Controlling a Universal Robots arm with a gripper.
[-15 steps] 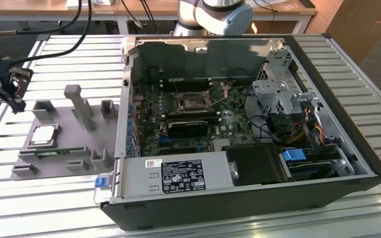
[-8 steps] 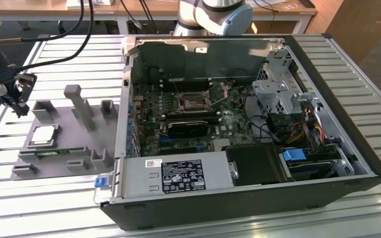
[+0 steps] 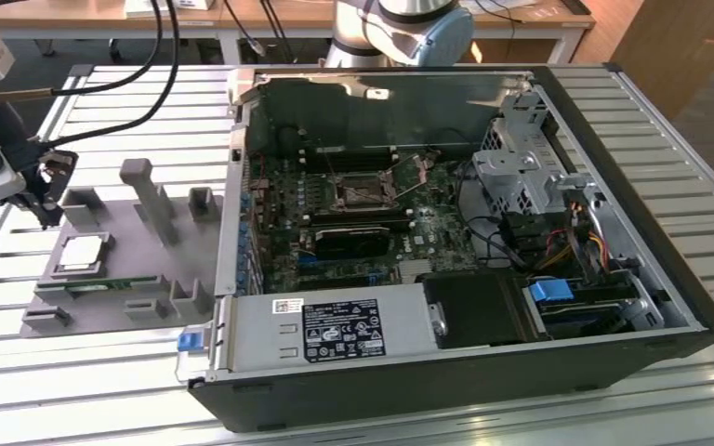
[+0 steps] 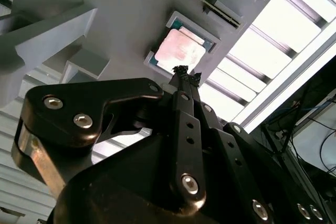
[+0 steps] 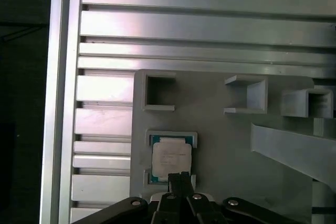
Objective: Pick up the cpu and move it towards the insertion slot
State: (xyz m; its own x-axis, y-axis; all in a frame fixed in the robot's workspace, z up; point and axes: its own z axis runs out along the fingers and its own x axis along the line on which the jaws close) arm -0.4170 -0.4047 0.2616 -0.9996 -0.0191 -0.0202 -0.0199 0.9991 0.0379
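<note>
Above the grey holder (image 5: 220, 145), near its edge, the gripper (image 5: 179, 176) was seen poised, its two slim black fingers pressed together into a rough tip with nothing pinched between them. Just beyond that tip, seated in a shallow square recess of the holder, the cpu (image 5: 171, 158) lay flat. It was a thin square chip with a matt silvery-white metal lid and a narrow darker rim, and teal showed at the recess corners. No contact between tip and chip could be made out. The pick-up was therefore judged not yet done, and the whole carry towards the insertion slot was left to do.

The holder itself was a dull, smooth grey moulded plate, studded with boxy open pockets and upright posts. A narrow green circuit strip (image 3: 97, 286) was held along its side, just beside the cpu. Under the holder ran a table (image 3: 122, 111) of bright ribbed aluminium slats. Well apart from the holder, inside an opened dark computer case (image 3: 456, 390), the insertion slot (image 3: 360, 190) was found on the motherboard: a shiny square metal frame with a dark centre.
</note>
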